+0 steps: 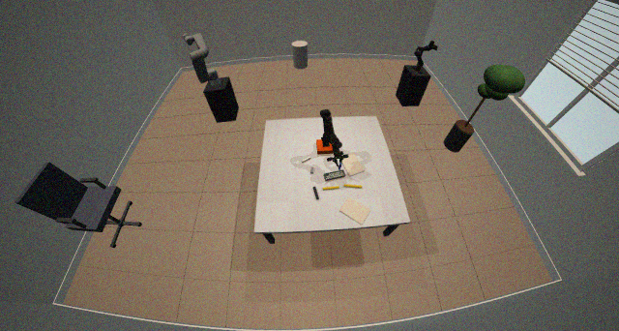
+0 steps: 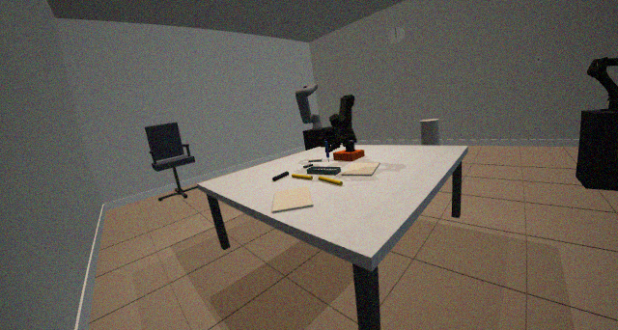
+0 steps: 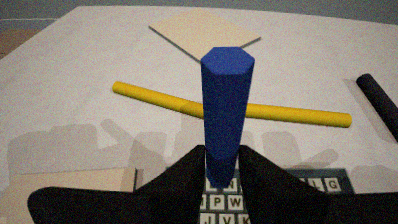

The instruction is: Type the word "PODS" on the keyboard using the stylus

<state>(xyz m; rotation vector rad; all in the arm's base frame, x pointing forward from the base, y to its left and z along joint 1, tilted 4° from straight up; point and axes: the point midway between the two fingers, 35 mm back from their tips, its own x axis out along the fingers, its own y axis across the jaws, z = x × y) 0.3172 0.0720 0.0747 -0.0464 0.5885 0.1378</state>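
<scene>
My gripper point(image 1: 338, 161) point(image 3: 221, 152) is shut on the blue stylus point(image 3: 227, 100) point(image 2: 326, 149) and holds it roughly upright. The dark keyboard point(image 1: 335, 175) point(image 2: 323, 171) point(image 3: 345, 176) lies on the table below and in front of the gripper. In the wrist view the stylus's lower end shows against the keyboard's top row, just above the P key point(image 3: 217, 202) in the picture. In the exterior view the tip shows apart from the keyboard, above its outline. The fingers hide many of the keys, and I see neither O nor D nor S clearly.
A tan pad point(image 1: 354, 166) point(image 3: 75, 192) lies beside the keyboard. Two yellow rods point(image 1: 331, 188) point(image 1: 353, 186) and a black marker point(image 1: 315, 193) point(image 3: 377, 95) lie beyond it. Another tan pad point(image 1: 355, 211) point(image 2: 292, 199) is farther out. Two small objects point(image 1: 306, 160) point(image 1: 311, 170) lie to the left.
</scene>
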